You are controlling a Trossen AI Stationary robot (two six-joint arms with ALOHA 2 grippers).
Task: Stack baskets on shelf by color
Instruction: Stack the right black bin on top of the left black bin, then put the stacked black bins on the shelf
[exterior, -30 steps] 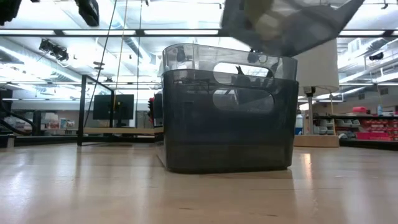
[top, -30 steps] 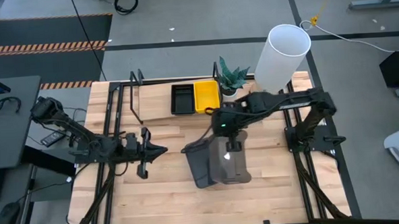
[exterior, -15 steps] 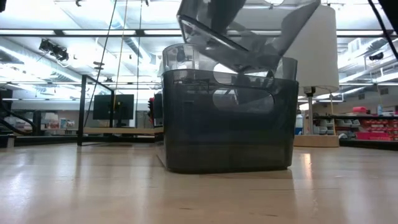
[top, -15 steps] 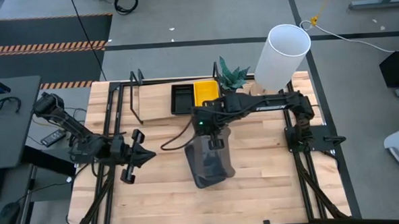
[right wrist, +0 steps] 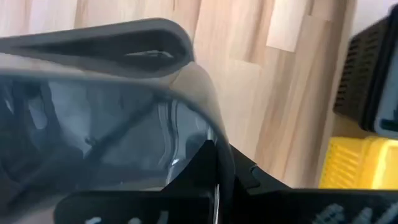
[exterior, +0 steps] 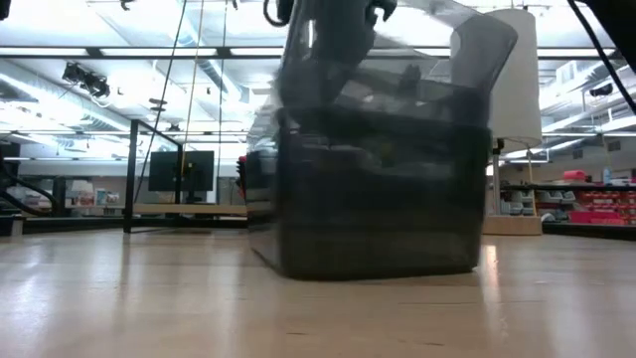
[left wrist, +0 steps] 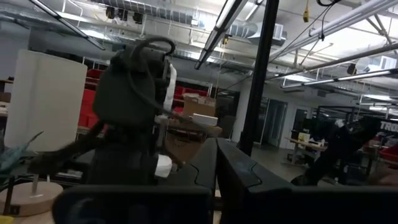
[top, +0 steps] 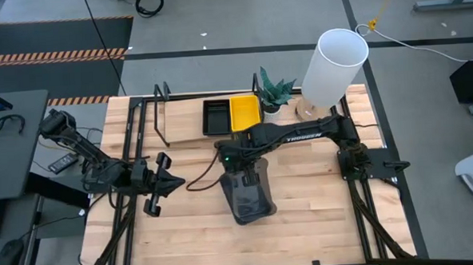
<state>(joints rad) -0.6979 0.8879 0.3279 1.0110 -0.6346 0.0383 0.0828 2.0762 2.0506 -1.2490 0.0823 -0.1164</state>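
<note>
Grey baskets (top: 247,197), smoky and see-through, nested as one stack near the middle of the counter (top: 320,217), in front of the shelf.

High view: my right tool (top: 248,178) sits over the stack's far rim, arm stretched in from the right side. Stack reads as a single dark rectangle, slightly skewed to the counter edge. Black slotted basket (top: 216,117) and yellow basket (top: 245,113) stand side by side, touching, on the shelf (top: 189,118) at the back. Small potted plant (top: 275,95) just beside the yellow one; white cylinder (top: 333,66) further right. My left tool (top: 155,184) hangs at the left side of the counter, well apart from the stack, its fingers closed and holding nothing.

Low view: grey baskets (exterior: 383,189) fill the centre, tall-walled, tinted, with the top one tilted and not fully seated in those below. Dark arm enters from above over the stack. Shelf contents hidden behind the stack here.

Right wrist view: my right tool pinching the grey basket's rolled rim (right wrist: 124,43) between its fingers (right wrist: 205,180), one inside the wall. Wood grain shows through the tinted plastic. Yellow basket (right wrist: 360,165) and black slotted basket (right wrist: 373,81) at the margin.

Left wrist view: my right arm (left wrist: 134,106) seen across the counter, with the room behind.
</note>
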